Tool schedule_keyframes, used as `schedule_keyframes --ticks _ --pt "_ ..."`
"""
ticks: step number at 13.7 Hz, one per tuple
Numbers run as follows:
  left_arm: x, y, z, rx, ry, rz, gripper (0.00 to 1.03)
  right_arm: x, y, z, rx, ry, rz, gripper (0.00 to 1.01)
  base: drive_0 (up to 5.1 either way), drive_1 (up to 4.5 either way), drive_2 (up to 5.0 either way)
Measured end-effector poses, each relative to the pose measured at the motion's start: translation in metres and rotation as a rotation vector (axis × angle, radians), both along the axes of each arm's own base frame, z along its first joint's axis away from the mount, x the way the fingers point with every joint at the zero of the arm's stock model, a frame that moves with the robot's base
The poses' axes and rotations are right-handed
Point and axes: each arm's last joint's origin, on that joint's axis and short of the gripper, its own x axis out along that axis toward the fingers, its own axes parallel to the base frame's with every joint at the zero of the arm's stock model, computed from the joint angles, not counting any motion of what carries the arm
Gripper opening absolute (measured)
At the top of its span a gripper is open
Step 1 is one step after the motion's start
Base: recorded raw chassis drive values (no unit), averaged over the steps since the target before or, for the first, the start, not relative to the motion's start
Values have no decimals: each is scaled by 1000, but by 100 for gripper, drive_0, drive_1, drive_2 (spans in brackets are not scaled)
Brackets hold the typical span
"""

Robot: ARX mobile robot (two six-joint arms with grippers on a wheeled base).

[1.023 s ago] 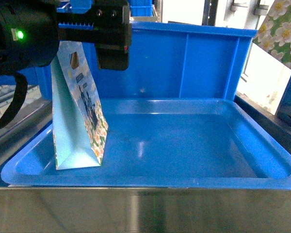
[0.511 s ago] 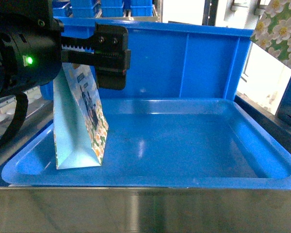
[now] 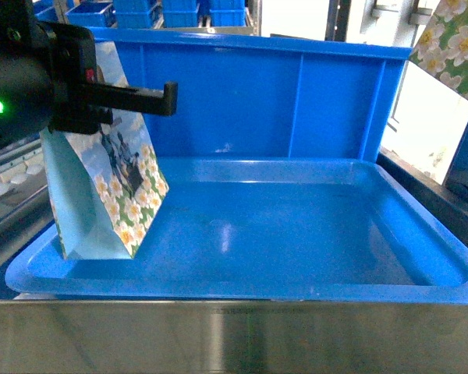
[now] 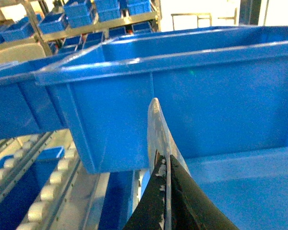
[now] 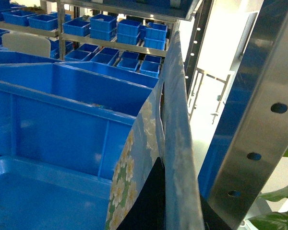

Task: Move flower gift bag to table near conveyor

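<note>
A flower gift bag [image 3: 101,195] with white blossoms and a pale blue side stands at the left end of the blue tray [image 3: 242,290], its base over the tray's left rim. My left gripper [image 3: 101,89] is shut on the bag's top edge. In the left wrist view the black fingers [image 4: 153,201] pinch the thin bag edge [image 4: 156,124]. My right gripper [image 5: 175,182] is shut on a second flower gift bag [image 5: 134,158], which shows at the top right corner [image 3: 452,47] of the head view. The table's front edge is in view under the tray.
A tall blue bin [image 3: 296,93] stands behind the tray. The conveyor's white rollers [image 4: 43,187] slope at the lower left, also at the head view's left edge [image 3: 15,175]. A steel upright [image 5: 259,120] stands close on the right. Shelves of blue bins [image 5: 110,28] fill the background.
My left gripper has swung to the left with the bag. The bag has turned its flowered face toward the camera and its base has shifted to the tray's left rim.
</note>
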Motion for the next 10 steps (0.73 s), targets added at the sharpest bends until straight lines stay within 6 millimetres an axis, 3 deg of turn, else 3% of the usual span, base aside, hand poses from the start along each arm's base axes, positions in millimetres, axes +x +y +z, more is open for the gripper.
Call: schedule_keyframes --ticks 5,10 --pt "-13 11 22 4 -120 23 2 -8 -3 -9 -13 33 0 2 0 0 0" --pt "-49 33 37 8 -227 49 2 -23 -12 -24 -25 76 -8 2 0 0 0"
